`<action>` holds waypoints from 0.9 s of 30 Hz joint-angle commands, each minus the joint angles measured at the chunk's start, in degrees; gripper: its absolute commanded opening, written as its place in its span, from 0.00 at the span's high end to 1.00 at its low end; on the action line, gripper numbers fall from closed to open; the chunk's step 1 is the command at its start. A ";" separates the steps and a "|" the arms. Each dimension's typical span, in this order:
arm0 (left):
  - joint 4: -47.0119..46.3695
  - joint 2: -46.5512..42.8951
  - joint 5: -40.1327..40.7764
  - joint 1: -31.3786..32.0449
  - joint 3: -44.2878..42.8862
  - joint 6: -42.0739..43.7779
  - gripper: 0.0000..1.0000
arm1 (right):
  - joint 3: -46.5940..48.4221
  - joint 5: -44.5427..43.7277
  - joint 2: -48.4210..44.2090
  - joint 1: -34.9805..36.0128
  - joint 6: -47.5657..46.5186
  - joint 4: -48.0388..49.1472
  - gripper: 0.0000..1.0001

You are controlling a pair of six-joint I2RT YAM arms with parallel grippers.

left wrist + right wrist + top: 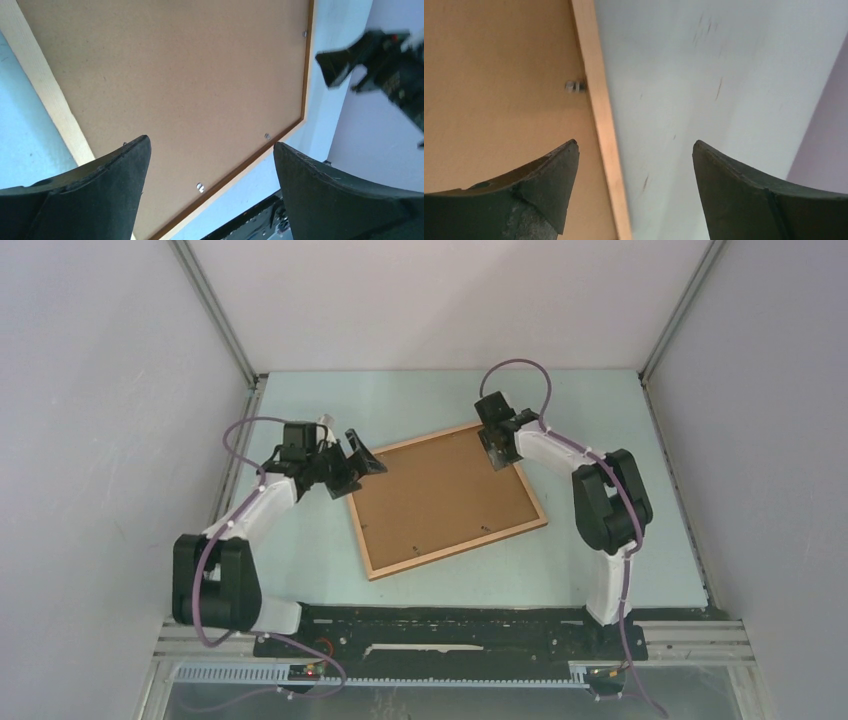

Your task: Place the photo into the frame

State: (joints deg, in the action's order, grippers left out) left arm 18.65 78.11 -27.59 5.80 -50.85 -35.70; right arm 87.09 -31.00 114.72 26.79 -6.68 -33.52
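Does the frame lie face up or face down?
Face down: the frame shows its brown backing board and metal tabs on top.

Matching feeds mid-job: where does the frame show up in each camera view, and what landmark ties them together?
Top external: the frame lies back-up at the table's centre, tilted.
Left wrist: the frame's pale rail runs diagonally down the left side.
Right wrist: the frame's rail runs top to bottom, just left of centre.
Shared landmark: the brown backing board inside the rail, seen in all three.

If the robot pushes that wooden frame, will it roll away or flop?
Probably neither. The frame lies flat on the table, so it should slide, not roll. Its straight wooden edges look stiff. It looks thin, so likely light.
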 commanded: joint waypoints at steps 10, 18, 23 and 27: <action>5.69 30.55 4.37 -0.60 -32.31 3.13 0.00 | -32.18 38.28 -36.42 -3.36 38.03 4.60 0.10; 22.53 45.78 5.93 -0.50 -53.96 11.81 0.00 | -49.33 43.97 -43.92 -7.61 46.62 12.66 0.12; 26.81 48.17 8.26 -0.57 -55.57 14.74 0.00 | -52.64 47.03 -40.72 -8.32 50.74 18.59 0.13; 31.67 49.19 6.22 -0.36 -54.43 16.14 0.00 | -53.15 48.47 -36.64 -8.15 53.78 22.61 0.13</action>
State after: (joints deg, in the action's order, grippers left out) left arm 43.20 126.67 -20.69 5.48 -104.51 -23.27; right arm 34.04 14.59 75.11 18.81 41.98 -18.70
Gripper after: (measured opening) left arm 0.998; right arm 0.871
